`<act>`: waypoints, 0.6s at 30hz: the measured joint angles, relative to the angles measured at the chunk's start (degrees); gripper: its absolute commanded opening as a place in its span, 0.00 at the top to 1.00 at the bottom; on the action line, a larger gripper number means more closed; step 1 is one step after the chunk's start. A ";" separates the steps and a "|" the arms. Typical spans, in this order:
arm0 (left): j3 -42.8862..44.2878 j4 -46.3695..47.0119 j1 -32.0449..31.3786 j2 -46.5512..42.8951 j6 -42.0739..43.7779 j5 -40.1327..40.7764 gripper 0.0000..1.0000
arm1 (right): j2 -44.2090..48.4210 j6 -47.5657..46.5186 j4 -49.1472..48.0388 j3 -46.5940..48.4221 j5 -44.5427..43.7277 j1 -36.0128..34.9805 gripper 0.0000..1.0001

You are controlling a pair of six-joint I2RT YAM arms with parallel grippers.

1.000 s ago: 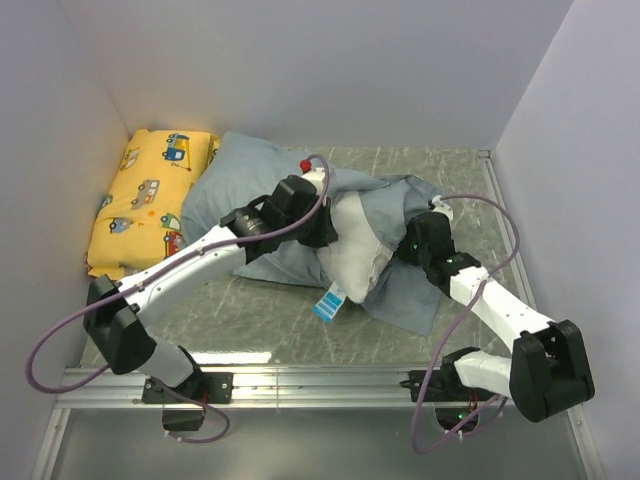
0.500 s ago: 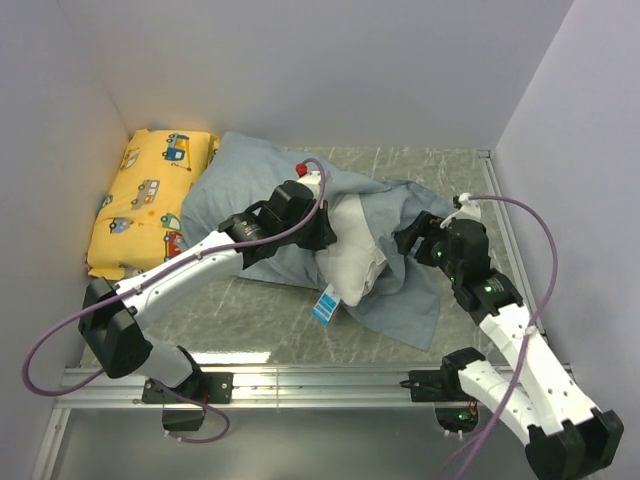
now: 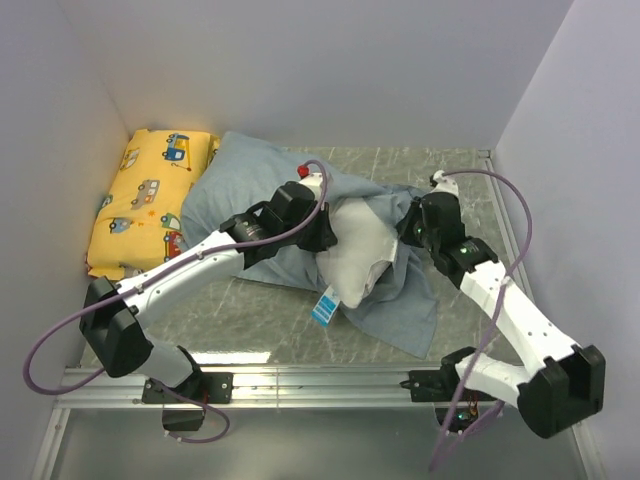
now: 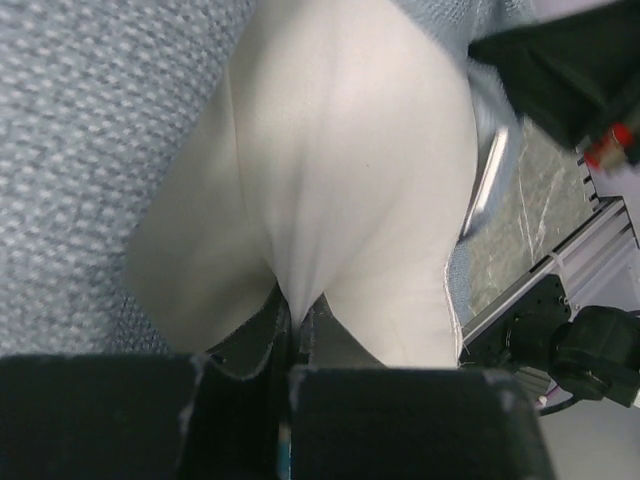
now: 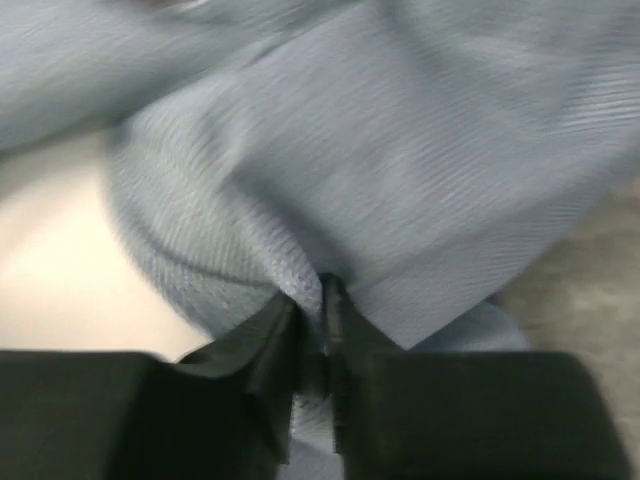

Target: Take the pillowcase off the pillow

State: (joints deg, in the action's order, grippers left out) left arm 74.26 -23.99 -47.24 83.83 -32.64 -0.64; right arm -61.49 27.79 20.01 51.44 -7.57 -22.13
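Observation:
The white pillow (image 3: 352,255) sticks partway out of the blue-grey pillowcase (image 3: 250,190) in the middle of the table, its blue-white tag (image 3: 326,303) at the near edge. My left gripper (image 3: 328,222) is shut on a pinch of the pillow's white fabric (image 4: 330,180). My right gripper (image 3: 410,232) is shut on a fold of the pillowcase (image 5: 420,190), whose loose open end (image 3: 400,300) is draped to the right of the pillow. The rest of the pillow is hidden inside the case.
A yellow vehicle-print cushion (image 3: 145,200) lies against the left wall, touching the pillowcase. Grey walls close in the back, left and right. An aluminium rail (image 3: 300,380) runs along the near edge. Bare marbled tabletop (image 3: 480,200) shows at the right.
My right arm has risen with the pillowcase fold. The left gripper stays on the pillow.

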 measured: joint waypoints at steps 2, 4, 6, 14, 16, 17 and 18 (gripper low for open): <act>-0.02 -0.72 -0.02 -0.68 0.04 -0.13 1.00 | -2.71 0.11 0.66 0.90 -1.29 3.54 0.88; -0.79 -1.01 -0.07 -2.29 0.28 -0.20 1.00 | -5.33 0.17 0.50 3.19 -2.86 6.95 0.90; -1.88 -1.86 -0.09 -4.70 0.55 -0.35 1.00 | -8.70 0.44 -0.81 5.95 -3.56 11.19 0.91; -4.63 -5.22 -0.15 -16.85 2.49 -2.29 1.00 | -20.26 2.75 -7.08 7.13 4.39 21.81 0.91; -5.03 -5.22 -0.15 -18.53 2.93 -2.95 1.00 | -22.88 3.50 -8.85 6.86 9.40 22.67 0.89; -5.20 -5.20 -0.15 -19.04 2.99 -3.10 1.00 | -23.69 3.91 -10.40 6.29 12.09 22.75 0.86; -5.31 -5.20 -0.15 -19.39 2.99 -3.19 1.00 | -24.26 4.44 -12.04 5.60 14.45 22.77 0.83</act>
State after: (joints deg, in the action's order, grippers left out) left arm 68.95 -29.19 -47.40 64.45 -29.65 -3.84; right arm -85.76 32.23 7.97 57.04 6.87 0.64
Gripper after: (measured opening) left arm 0.035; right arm 0.126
